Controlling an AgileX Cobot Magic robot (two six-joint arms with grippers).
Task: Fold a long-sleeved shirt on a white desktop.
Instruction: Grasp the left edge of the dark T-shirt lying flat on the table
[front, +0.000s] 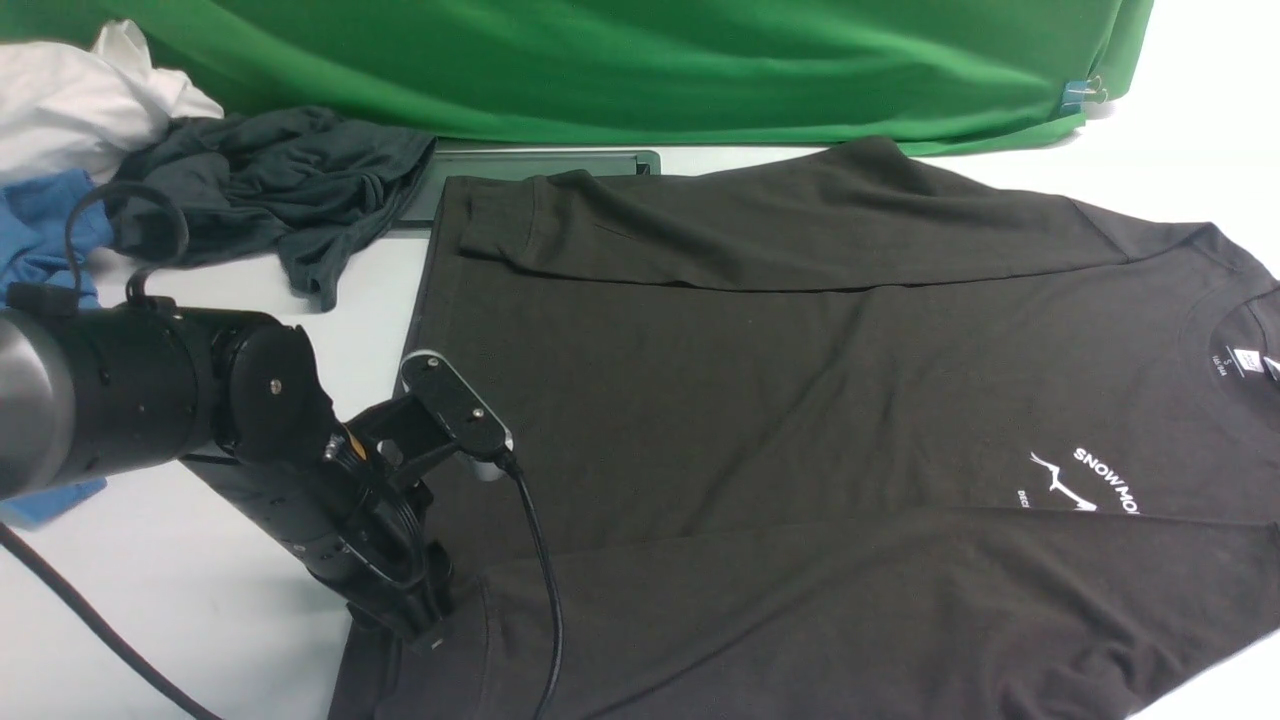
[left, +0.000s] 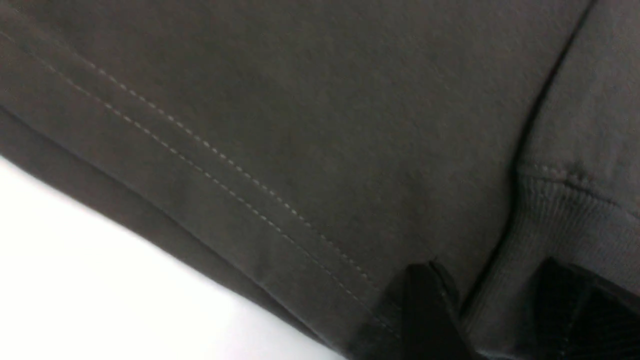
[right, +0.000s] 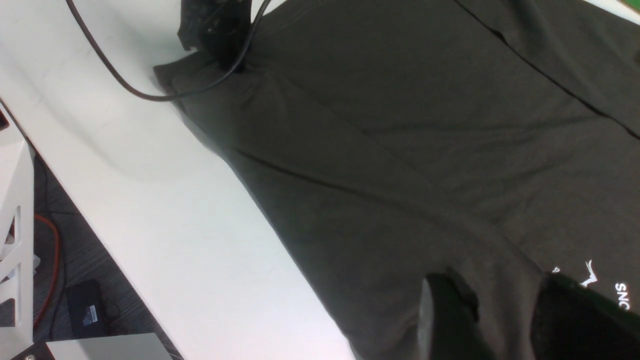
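Brownish-black knit, the long-sleeved shirt (front: 800, 380) lies flat across the white desktop (front: 200, 580), collar toward its right edge. The left arm slants down to the shirt's near-left corner; the left gripper (left: 490, 285) stands spread, straddling the ribbed cuff. The right gripper (right: 495, 295) has its jaws apart over the near sleeve; grip unclear
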